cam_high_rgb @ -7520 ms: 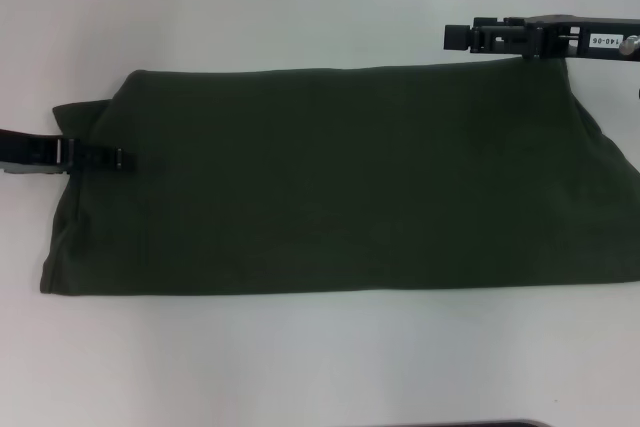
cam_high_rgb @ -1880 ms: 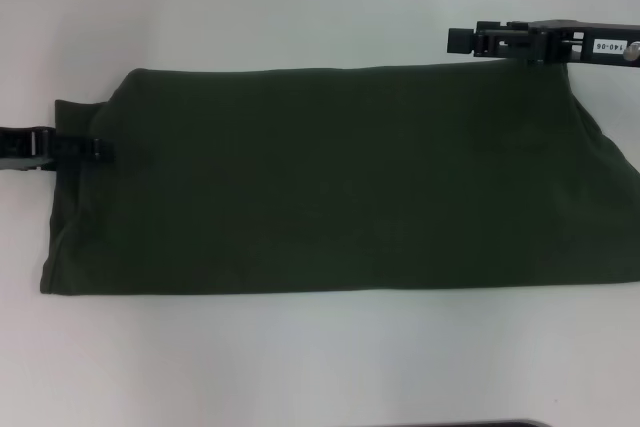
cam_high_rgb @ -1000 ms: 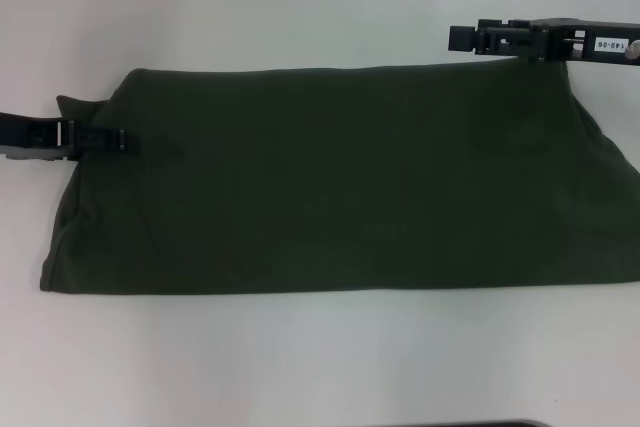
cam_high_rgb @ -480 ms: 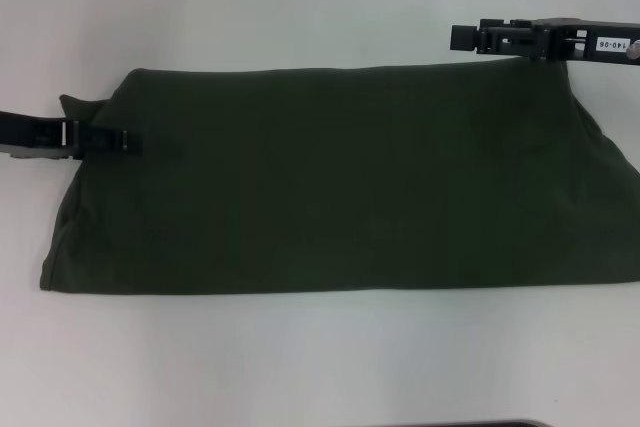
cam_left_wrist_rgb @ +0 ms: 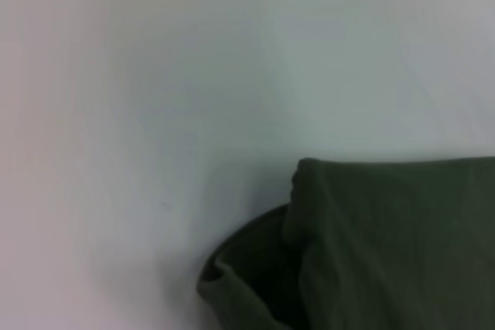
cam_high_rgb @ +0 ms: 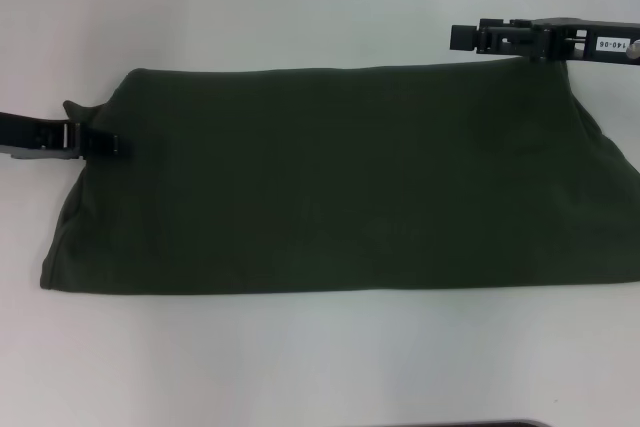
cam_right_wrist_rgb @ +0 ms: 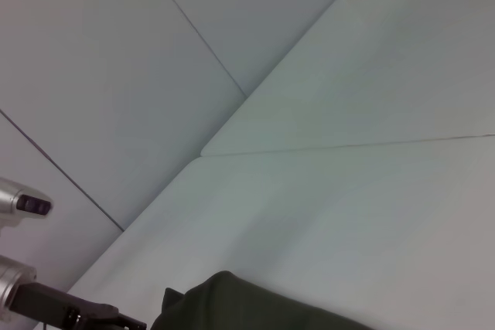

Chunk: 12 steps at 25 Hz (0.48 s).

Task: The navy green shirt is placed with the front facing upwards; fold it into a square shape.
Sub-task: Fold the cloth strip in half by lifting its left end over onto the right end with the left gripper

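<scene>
- The shirt [cam_high_rgb: 340, 182] lies flat on the white table [cam_high_rgb: 300, 7] as a long dark band, already folded lengthwise, plain side up.
- The left gripper [cam_high_rgb: 108, 144] sits at the shirt's left end, its tip over the upper corner, where a small flap of cloth pokes up. Whether its fingers are open or pinching the cloth, I cannot tell; the left wrist view shows only that corner with its layers curled apart.
- The right gripper [cam_high_rgb: 462, 37] hangs just past the far edge near the right end, above the table. I cannot tell how its fingers stand either, and it seems to hold nothing.
- Likely next step, as I judge it: bring the left end over toward the right to shorten the band into a square.
- Risk: the layers at that corner are split, so a pinch could catch only the top ply and leave the lower one behind, spoiling the fold.
- Risk: with one corner lifted alone, the near left corner may drag and skew the edge.
- Risk: a shallow grip could slip off midway.
</scene>
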{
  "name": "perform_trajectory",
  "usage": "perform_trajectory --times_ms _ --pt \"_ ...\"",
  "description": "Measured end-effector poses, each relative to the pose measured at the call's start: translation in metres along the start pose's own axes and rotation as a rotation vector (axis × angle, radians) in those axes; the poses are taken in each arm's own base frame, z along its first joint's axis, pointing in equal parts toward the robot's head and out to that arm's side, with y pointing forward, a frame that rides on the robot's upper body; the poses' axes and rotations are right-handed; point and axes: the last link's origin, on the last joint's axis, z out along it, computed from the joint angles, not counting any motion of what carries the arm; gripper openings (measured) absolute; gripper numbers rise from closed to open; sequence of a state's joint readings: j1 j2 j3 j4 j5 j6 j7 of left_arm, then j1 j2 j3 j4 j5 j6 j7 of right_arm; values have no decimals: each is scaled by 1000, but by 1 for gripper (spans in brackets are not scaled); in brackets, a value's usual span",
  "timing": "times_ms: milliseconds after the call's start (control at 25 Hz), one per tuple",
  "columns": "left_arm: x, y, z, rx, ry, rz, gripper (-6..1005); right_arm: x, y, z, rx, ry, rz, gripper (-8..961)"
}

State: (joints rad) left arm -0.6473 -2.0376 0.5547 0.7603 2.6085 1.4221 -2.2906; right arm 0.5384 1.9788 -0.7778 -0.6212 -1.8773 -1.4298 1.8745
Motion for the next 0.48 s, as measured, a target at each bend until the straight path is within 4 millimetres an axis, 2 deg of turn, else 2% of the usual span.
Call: perform_trajectory --times_ms 360,480 --pt "2 -3 -1 16 14 -9 169 2 -1 -1 3 -2 5 912" --pt "3 -3 -1 21 22 -9 138 2 -1 -2 3 -3 6 912"
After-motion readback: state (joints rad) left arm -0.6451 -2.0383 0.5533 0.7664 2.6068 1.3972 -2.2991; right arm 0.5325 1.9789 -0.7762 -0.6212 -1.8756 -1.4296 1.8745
